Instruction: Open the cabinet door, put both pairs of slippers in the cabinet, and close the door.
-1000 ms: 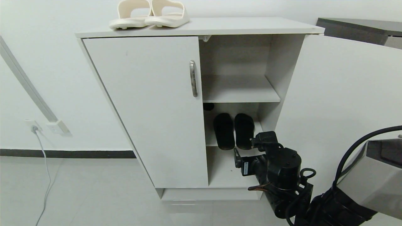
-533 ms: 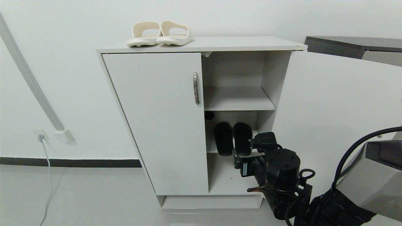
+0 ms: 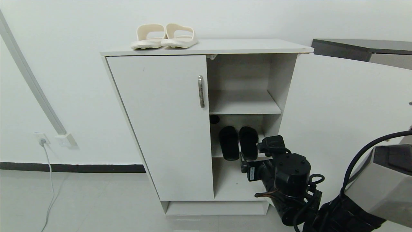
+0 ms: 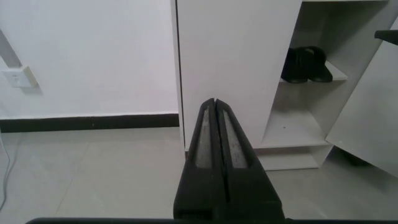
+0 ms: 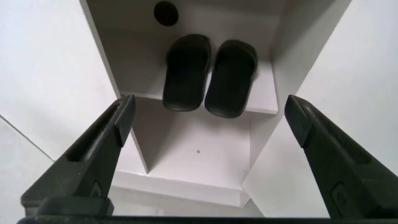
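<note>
Black slippers (image 3: 238, 143): a pair lying side by side on the cabinet's middle shelf, in the open right-hand half (a dark round hole sits in the back panel just above them).
Cream slippers (image 3: 164, 36): the second pair, side by side and touching, on the cabinet's top board toward its left end, outside the cabinet.
Cabinet (image 3: 257, 46): white, standing against the white wall. Its open half shows an upper shelf (image 3: 241, 104), the middle shelf and a bottom compartment.
Right door (image 3: 338, 106): swung wide open toward the robot's right.
Left door (image 3: 161, 125): closed, with an upright metal handle (image 3: 201, 91) at its inner edge.
Right gripper (image 5: 208, 102): low in front of the open half, facing the black pair. Its jaws are spread wide with nothing between them.
Left gripper (image 4: 214, 109): well back from the cabinet, above the floor, facing the closed door. Its fingers are pressed together and grip nothing.
Floor (image 3: 80, 206): pale grey tiles, with black skirting along the wall.
Wall socket (image 3: 40, 139): left of the cabinet, with a white cable hanging to the floor.
</note>
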Tool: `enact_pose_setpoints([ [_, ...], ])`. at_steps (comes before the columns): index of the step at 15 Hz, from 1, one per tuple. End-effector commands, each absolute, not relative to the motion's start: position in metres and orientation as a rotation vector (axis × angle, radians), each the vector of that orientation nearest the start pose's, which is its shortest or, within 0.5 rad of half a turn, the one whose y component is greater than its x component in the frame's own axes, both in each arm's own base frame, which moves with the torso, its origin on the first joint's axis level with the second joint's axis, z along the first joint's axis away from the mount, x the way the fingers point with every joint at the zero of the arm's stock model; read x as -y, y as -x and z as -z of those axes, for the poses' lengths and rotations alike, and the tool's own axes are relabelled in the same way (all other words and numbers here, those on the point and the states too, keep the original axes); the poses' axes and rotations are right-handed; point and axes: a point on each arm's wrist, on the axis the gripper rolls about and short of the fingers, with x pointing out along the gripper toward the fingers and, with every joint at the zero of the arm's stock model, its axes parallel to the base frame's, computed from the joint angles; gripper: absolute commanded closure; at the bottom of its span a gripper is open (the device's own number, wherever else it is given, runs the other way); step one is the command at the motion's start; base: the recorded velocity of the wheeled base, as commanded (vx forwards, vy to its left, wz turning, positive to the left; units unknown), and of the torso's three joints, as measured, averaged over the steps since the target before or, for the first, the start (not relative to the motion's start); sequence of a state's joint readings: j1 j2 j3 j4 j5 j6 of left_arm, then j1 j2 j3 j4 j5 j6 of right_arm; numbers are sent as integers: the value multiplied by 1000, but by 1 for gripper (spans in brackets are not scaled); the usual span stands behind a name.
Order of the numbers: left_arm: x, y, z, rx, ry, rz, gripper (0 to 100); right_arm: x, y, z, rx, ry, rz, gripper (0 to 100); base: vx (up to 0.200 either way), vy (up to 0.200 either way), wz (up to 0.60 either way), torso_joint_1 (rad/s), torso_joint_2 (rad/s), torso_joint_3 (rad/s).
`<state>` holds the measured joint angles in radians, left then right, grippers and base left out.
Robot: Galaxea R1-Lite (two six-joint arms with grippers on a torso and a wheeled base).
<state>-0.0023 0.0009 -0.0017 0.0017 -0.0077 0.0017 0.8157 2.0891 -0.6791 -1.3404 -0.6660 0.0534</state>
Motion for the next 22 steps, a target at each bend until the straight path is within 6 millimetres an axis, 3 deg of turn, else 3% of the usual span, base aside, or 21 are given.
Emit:
enact_pose_setpoints([
  [1,0,23,-76,-2,-2,11,100,-244,-249,-93,-53,0,-149,0,0,0,0,0,0,0],
  [22,0,23,-76,-2,5,8,100,-242,-246,-91,-47,-1,-152,0,0,190,0,4,3,2],
])
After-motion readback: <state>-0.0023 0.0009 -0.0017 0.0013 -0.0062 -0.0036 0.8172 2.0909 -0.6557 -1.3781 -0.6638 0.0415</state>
